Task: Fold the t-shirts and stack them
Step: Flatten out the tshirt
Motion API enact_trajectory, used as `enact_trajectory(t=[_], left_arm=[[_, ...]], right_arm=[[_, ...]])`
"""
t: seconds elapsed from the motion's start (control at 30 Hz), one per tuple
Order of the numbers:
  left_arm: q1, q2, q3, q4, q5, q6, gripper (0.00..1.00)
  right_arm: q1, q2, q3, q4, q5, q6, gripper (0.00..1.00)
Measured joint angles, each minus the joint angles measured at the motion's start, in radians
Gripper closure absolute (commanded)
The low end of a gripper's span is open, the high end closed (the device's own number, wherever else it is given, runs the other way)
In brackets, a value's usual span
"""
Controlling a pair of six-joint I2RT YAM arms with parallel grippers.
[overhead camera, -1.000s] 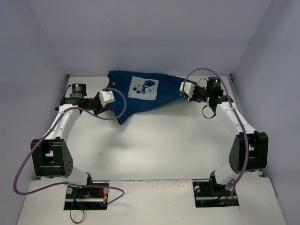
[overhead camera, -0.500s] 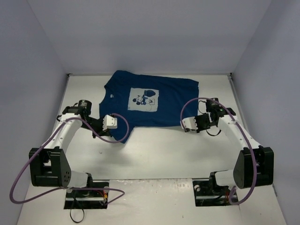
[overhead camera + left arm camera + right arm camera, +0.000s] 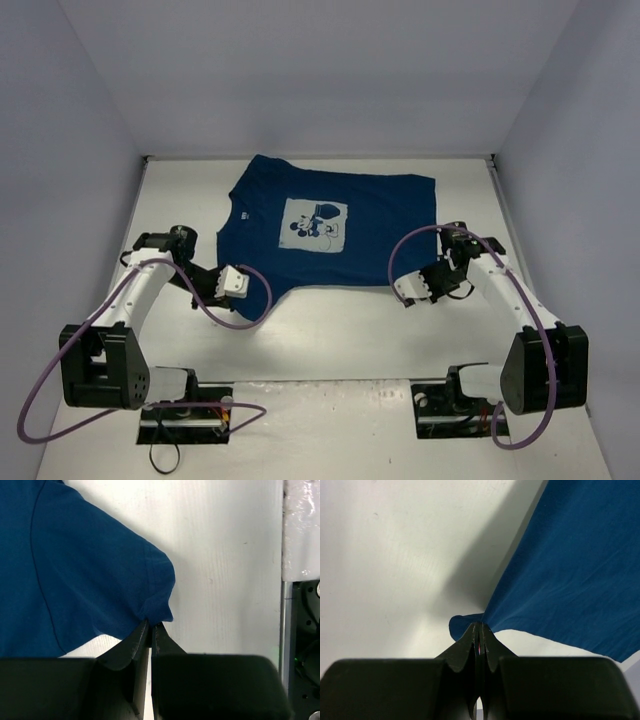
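A navy t-shirt [image 3: 370, 230] lies spread on the white table [image 3: 330, 330], collar to the left. Its pale mouse print [image 3: 314, 222] faces up. My left gripper [image 3: 256, 288] is shut on the edge of the near sleeve. In the left wrist view the cloth [image 3: 75, 570] bunches into the closed tips of that gripper [image 3: 151, 625]. My right gripper [image 3: 400, 284] is shut on the near right corner of the hem. In the right wrist view a small fold of blue cloth [image 3: 575, 575] sticks out past the tips of the right gripper [image 3: 480, 626], and the shirt slopes up from the table.
Pale walls [image 3: 70, 200] close in the table on the left, back and right. Purple cables [image 3: 215, 305] loop from both arms near the shirt's front edge. The arm bases [image 3: 185, 405] stand at the near edge. A dark base part [image 3: 305, 645] shows past the table edge in the left wrist view.
Both grippers have drawn the shirt toward the near edge and lowered it. The shirt, bunched and narrow a second ago, now lies spread wide and nearly flat.
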Motion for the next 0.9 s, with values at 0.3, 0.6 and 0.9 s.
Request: enact_trajectory(t=[0.3, 0.6, 0.9], left_arm=[[-0.053, -0.074, -0.04, -0.121, 0.016, 0.088, 1.0], [-0.13, -0.068, -0.001, -0.145, 0.067, 0.091, 0.58], [-0.136, -0.122, -0.048, -0.159, 0.008, 0.196, 0.41]], right_arm=[[0.0, 0.051, 0.026, -0.023, 0.014, -0.041, 0.97], [0.001, 0.147, 0.127, -0.021, -0.007, 0.01, 0.32], [0.009, 0.074, 0.171, -0.028, -0.102, 0.045, 0.27]])
